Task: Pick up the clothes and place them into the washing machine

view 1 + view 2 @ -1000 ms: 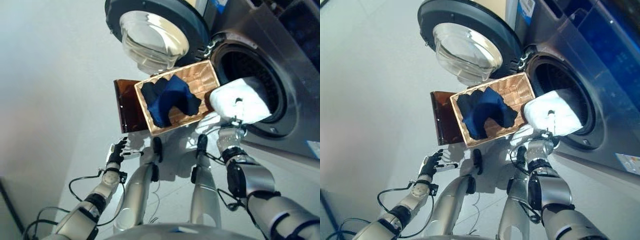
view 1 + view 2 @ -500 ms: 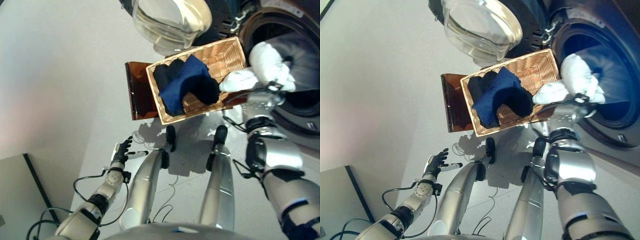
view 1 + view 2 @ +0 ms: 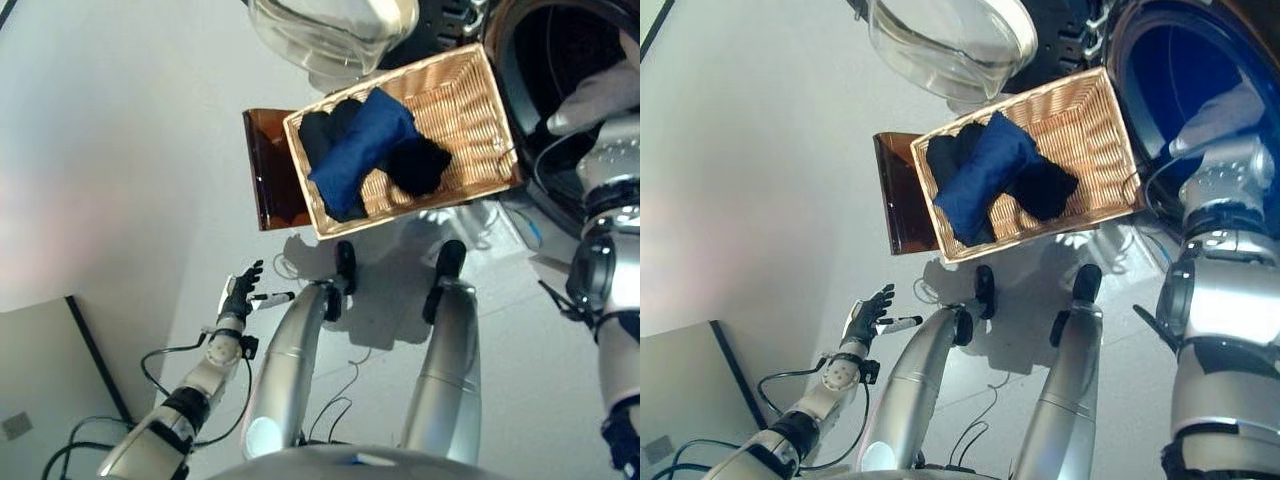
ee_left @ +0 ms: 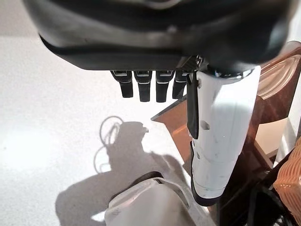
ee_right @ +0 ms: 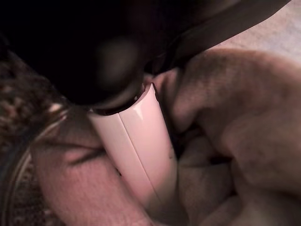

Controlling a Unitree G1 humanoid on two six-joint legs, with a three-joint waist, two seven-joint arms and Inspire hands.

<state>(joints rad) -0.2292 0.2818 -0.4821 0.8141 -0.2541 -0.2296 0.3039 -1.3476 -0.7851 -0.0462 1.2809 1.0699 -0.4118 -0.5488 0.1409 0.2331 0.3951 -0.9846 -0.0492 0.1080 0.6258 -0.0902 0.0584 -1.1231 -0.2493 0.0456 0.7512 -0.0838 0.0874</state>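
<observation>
tan woven basket (image 3: 455, 105), royal blue cloth (image 3: 360, 150) beside black cloth (image 3: 418, 165), reddish-brown translucent stool (image 3: 268, 180), white garment (image 3: 600, 95), dark drum opening (image 3: 560, 60), pale grey floor (image 3: 120, 150)

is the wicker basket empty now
No, the wicker basket holds a blue garment and dark clothes.

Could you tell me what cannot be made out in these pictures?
- Right hand: its fingers are buried in the white cloth; only the thumb shows in the right wrist view.
- Drum: cut off by the edge in both eye views.
- Basket: the blue cloth and the black cloth hide whatever lies beneath.
</observation>
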